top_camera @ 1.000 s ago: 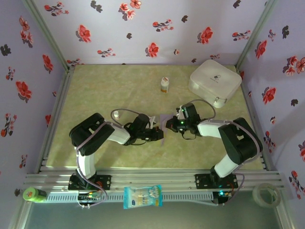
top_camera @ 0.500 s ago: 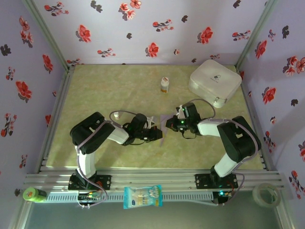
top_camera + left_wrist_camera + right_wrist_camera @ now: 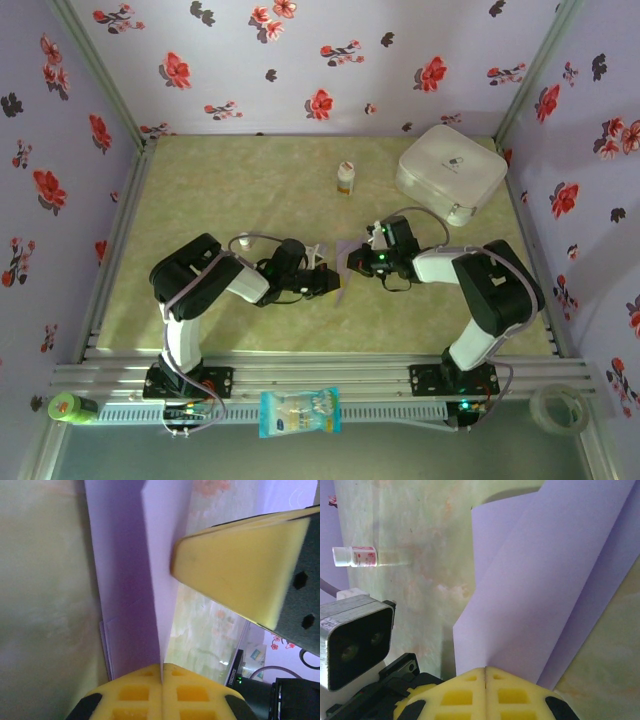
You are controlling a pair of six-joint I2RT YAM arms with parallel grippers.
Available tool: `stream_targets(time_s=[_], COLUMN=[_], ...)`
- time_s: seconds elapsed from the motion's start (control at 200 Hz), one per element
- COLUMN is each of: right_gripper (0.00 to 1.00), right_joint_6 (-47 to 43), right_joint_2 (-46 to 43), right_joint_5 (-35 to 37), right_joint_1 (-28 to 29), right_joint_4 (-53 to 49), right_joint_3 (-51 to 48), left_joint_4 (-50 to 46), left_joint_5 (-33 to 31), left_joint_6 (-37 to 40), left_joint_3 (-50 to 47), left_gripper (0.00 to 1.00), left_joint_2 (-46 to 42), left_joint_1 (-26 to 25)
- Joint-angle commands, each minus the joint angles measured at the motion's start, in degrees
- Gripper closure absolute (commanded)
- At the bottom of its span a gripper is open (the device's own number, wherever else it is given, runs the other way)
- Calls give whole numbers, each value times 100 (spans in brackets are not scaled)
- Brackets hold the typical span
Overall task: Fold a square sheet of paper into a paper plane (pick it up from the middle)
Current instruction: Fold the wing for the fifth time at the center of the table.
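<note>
While both arms crouch low with elbows out, left gripper (image 3: 162,674) and right gripper (image 3: 485,676) meet mid-table. Each is clamped tight on the folded paper (image 3: 545,580), one flap upright. Open table (image 3: 220,190) left; bottle (image 3: 345,178), case (image 3: 450,172) far.

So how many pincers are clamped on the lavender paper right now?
2: the left pincer pinches the lavender paper from the left, the right pincer from the right, mid-table.

Soft light; foreground blurred (wrist views)

Lavender floral walls (image 3: 320,60) enclose a green tabletop (image 3: 250,180).
</note>
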Motion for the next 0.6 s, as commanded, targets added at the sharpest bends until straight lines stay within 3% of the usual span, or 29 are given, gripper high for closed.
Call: stream_targets(time_s=[0.0, 0.595], right_gripper=[95, 94], right_joint_6=[-146, -80], right_joint_2=[95, 446], right_joint_5=[-100, -84], right_joint_1=[-80, -116], right_joint_4=[-18, 172], right_joint_3=[153, 185], left_joint_4=[-259, -775], left_joint_5=[-5, -112], left_joint_6=[-35, -56], left_joint_3=[-121, -51], left_gripper=[100, 100], left_joint_2=[162, 151], left_joint_1=[66, 112])
